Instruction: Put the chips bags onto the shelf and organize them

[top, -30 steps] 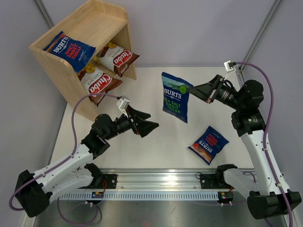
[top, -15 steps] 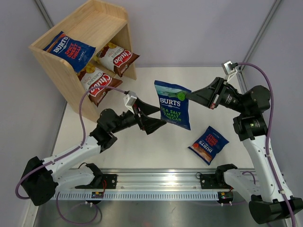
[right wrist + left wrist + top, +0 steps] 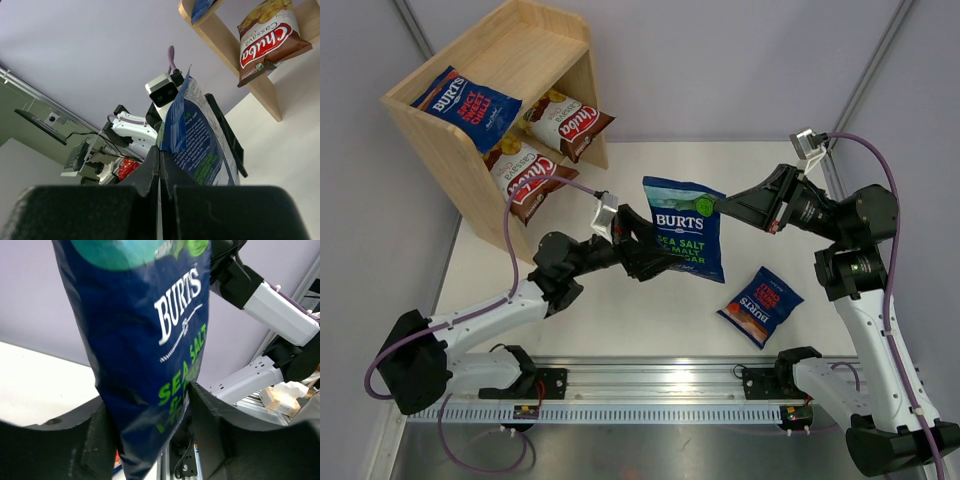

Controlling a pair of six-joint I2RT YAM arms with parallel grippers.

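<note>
At the tabletop's [image 3: 620, 320] far left corner stands the shelf [image 3: 535, 35], and three of the five bags are already on it. The upper Chuba bag [image 3: 565, 122] and the lower Chuba bag [image 3: 530, 180] lie one above the other in its open front, their ends poking out past the wood. The chilli Burts bag [image 3: 468, 108] lies beside them, higher and to the left.

Two bags remain. The green Burts bag [image 3: 685, 228] hangs in the air over the middle of the tabletop, well apart from the shelf. The loose Burts bag [image 3: 760, 305] lies flat on the tabletop near the right arm, untouched.

The right claw [image 3: 720, 207] is clamped tight on the top corner of the green Burts bag and carries its weight. The left claw [image 3: 655, 262] straddles the bag's lower end, partly open, with one of its fingers [image 3: 210, 420] on each side. From the wrist view I cannot tell whether they press the foil yet.

This looks like a hand-over towards the arm nearer the shelf. So the task stands a little past half: one bag to pass and shelve, one to fetch, and likely some tidying of the protruding ends.
</note>
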